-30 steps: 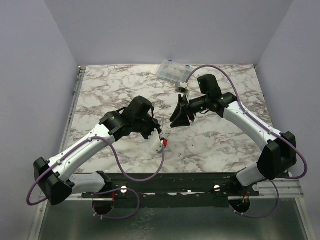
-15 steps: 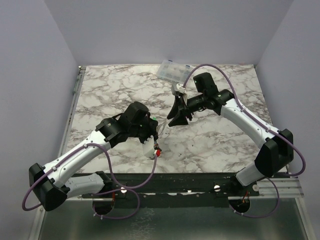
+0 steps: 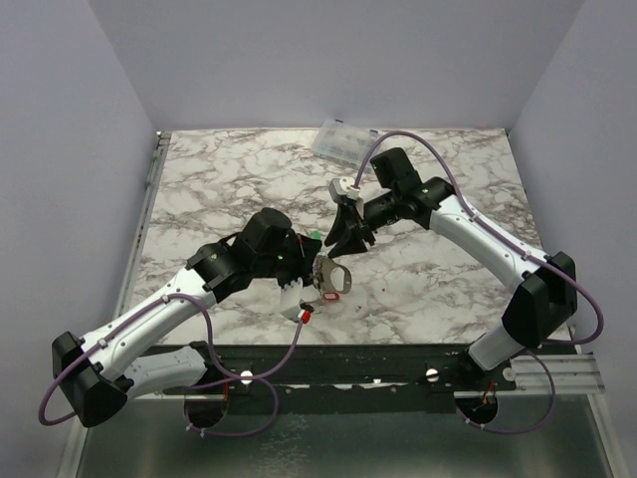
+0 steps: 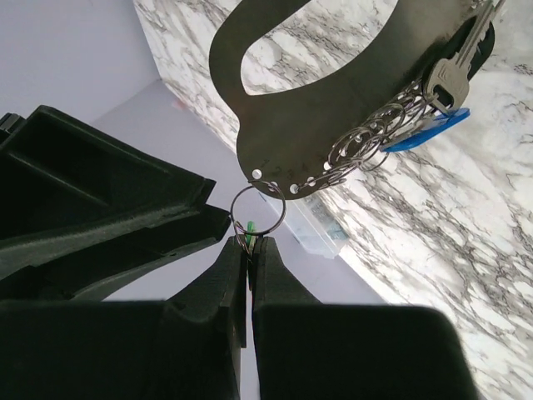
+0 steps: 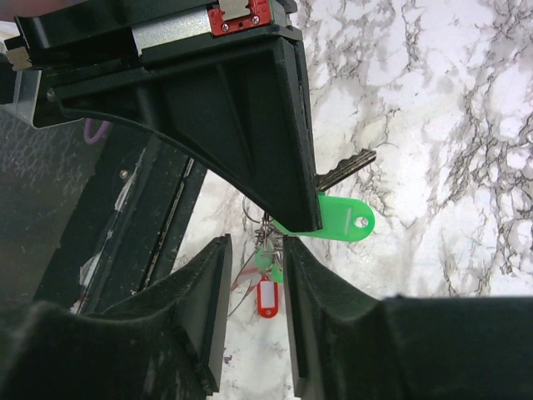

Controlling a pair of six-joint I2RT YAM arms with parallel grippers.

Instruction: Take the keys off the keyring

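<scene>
- The left claw (image 4: 247, 250) was pressed shut. Its tips pinched a sliver of the green oval plastic key tag (image 5: 337, 221), at the point where a small wire split ring (image 4: 258, 210) joined the tag to the flat grey metal keyring (image 4: 333, 117).
- That pinch held the keyring off the white-and-grey marbled table (image 3: 219, 189). It hung near the middle of the table, between the two arms. This was probably meant to let the bunch hang free where the other arm could reach it.
- Along the keyring's edge hung a cluster of wire rings. At its far end were a plain silver metal key (image 4: 450, 71) and a flat blue plastic key tag (image 4: 429, 133). Every key in view appeared to be attached.
- The right claw (image 5: 256, 243) was about half spread, with one finger on each side of the tangle of rings just below the green tag. A small red plastic key tag (image 5: 266, 297) dangled in view through the gap.
- The views did not show whether its fingers touched the rings, and nothing was clearly gripped.
- The right claw faced the left one tip to tip. It seemed placed to take one ring or key and work it loose while the left claw anchored the bunch.
</scene>
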